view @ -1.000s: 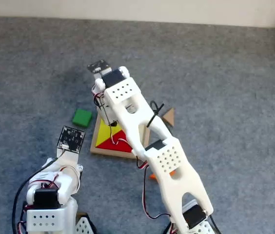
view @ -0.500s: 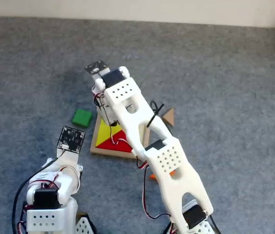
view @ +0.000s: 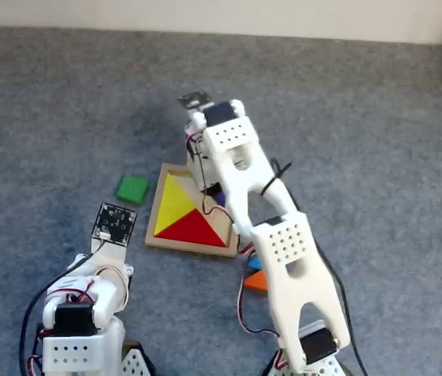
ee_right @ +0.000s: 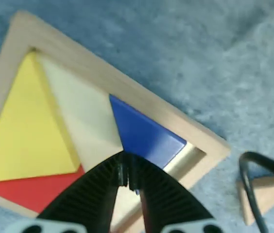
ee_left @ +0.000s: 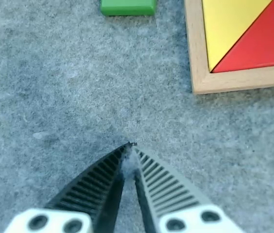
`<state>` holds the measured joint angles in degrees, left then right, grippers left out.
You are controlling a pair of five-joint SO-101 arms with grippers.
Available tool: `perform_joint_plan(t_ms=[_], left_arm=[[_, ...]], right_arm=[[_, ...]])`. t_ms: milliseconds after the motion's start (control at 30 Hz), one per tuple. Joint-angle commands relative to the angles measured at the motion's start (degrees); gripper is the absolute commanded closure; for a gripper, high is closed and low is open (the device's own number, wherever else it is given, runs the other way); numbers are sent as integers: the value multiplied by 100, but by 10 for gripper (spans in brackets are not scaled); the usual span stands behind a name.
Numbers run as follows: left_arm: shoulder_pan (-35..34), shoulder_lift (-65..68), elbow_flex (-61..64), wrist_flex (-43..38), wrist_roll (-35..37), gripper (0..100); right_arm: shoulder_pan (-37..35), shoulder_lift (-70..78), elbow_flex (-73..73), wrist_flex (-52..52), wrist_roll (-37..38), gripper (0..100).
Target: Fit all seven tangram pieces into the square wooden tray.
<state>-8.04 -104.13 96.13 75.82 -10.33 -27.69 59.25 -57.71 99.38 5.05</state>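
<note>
- Two claws, both clenched, nothing held in either.
- On the right claw (ee_right: 127, 169): fingers squeezed tight together, tips just over the tray (ee_right: 110, 81), above the spot where the blue piece (ee_right: 144, 133) ends.
- On the left claw (ee_left: 129, 148): tips touching each other, pointing down at the bare grey tabletop (ee_left: 54, 97), near one corner of the tray but apart from it.
- Around the right claw, inside the tray: a big yellow triangle (view: 174, 200) and a big red triangle (view: 193, 229), lying flat, edge to edge.
- Next to the yellow one, a pale patch (ee_right: 83, 116), with the blue piece on its other side by the rim; a piece or bare tray floor, hard to tell.
- Beside the blue piece, a thin pale strip along the rim.
- Square and wooden, flat on the tabletop, partly under the long white right arm (view: 240, 164): that is how the tray lies.
- Out on the tabletop, a green square (view: 132, 189), near the yellow side of the tray, not touching it.
- Past another corner of the tray, a small wooden triangle (ee_right: 263, 194), outside the rim, right by a black cable (ee_right: 246, 170).
- By the corner of the tray nearest the arms' bases, an orange piece (view: 256, 280) on the tabletop, half tucked under the right arm.
- Just beside the orange piece, a bit of blue (view: 253, 262), too hidden to say what.
</note>
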Motion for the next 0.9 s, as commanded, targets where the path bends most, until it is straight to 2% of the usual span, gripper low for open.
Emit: perform_joint_plan(t_ms=[0,200,633,867], left_arm=[[-66,-40,101,18,18,995],[-66,-40,101,18,18,995],[-66,-40,101,18,18,995],[-66,-40,101,18,18,995]], right_arm=[[462,40,31,110,62,967],[593,-110,31,110,431,968],[611,-1270,92,119,422,969],[963,-1675,110,171,422,994]])
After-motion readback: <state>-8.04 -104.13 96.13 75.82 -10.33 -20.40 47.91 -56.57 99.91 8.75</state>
